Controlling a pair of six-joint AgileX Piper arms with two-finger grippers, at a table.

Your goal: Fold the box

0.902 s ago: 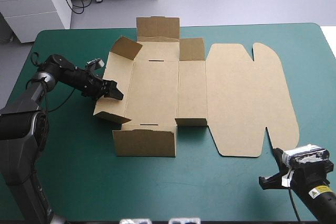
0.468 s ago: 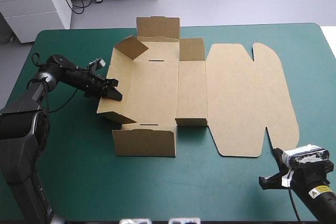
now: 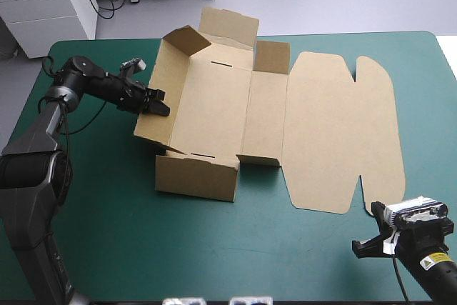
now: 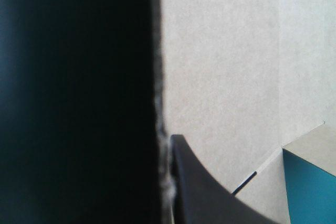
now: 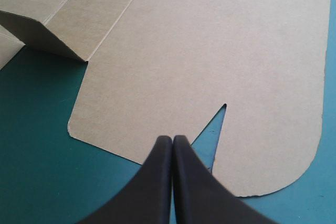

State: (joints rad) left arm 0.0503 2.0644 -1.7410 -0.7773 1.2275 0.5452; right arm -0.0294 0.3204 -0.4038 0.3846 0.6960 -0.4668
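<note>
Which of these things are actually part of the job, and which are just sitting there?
In the job: the box, walls partly raised; the left gripper, clamped on its left wall.
Just there: the right gripper, shut, near the lid's corner; the teal-green cover.

Raised walls of the box (image 3: 214,98) bar the left — table (image 3: 214,248) open nearside.

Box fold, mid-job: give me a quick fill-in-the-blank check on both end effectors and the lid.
The left end effector is shut on the box wall nearest the table's ____ edge.
The right end effector, its tips over the lid's near edge, is ____ and holds nothing.
The lid lies ____ on the teal-green cover.
Missing words: left; shut; flat.
</note>
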